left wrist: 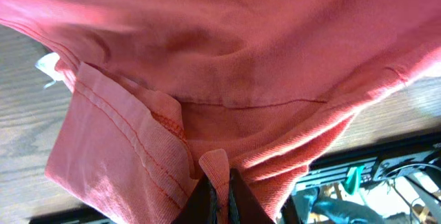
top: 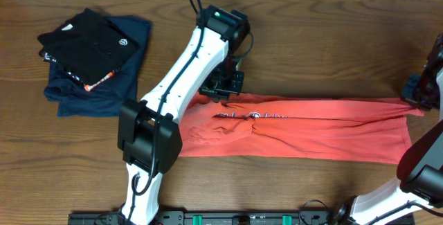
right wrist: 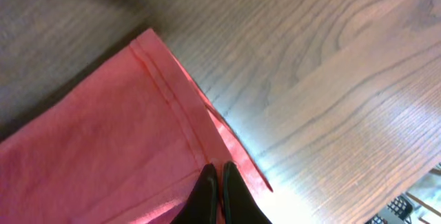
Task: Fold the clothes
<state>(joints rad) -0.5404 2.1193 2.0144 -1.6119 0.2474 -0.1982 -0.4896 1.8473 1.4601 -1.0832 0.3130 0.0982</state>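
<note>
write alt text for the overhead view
A coral-red T-shirt is stretched in a long band over a wooden table, the left gripper pinching it near one end and the right gripper at the other. Two dark folded garments sit nearby.

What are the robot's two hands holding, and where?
Both hold the red T-shirt: left gripper pinches a fold near the lettering, right gripper the hem by a corner.

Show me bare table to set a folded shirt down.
Widest bare table: beyond the coral T-shirt, right of the left arm. Also the front-left corner in front of the navy garment, and a strip in front of the shirt. Crowded: black garment stack back-left, the shirt's middle band.
</note>
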